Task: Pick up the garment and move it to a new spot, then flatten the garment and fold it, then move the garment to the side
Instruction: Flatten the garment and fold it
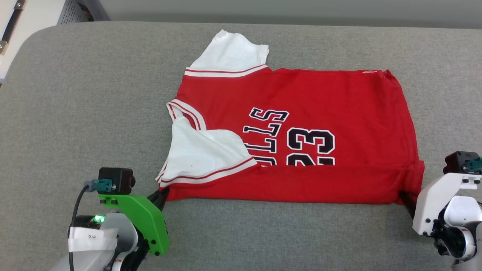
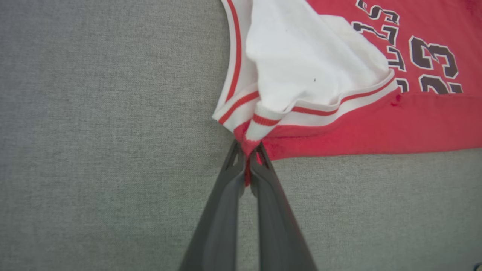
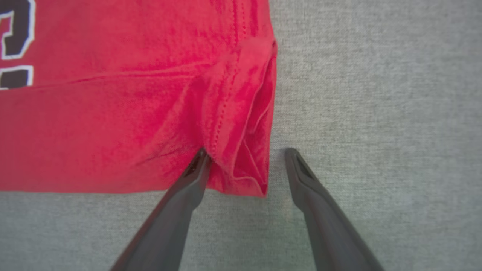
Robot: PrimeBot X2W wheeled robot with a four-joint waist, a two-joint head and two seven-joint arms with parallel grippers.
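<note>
The garment [image 1: 308,113], a red jersey with white sleeves and "23" lettering, lies sideways on the grey cushion with its near long edge folded up over the print. My left gripper [image 1: 162,194] is shut on the near left corner, red cloth and striped trim pinched between its fingertips [image 2: 246,160]. At the near right corner my right gripper [image 3: 244,152] stands open, one finger on the red fabric [image 3: 113,131], the other on the cushion, the folded corner between them. In the head view the right gripper [image 1: 406,198] sits just at that corner.
The grey cushion [image 1: 75,113] stretches wide on all sides of the garment. A pale surface with a dark strap [image 1: 11,26] and a grey perforated box [image 1: 77,11] lie beyond its far left corner.
</note>
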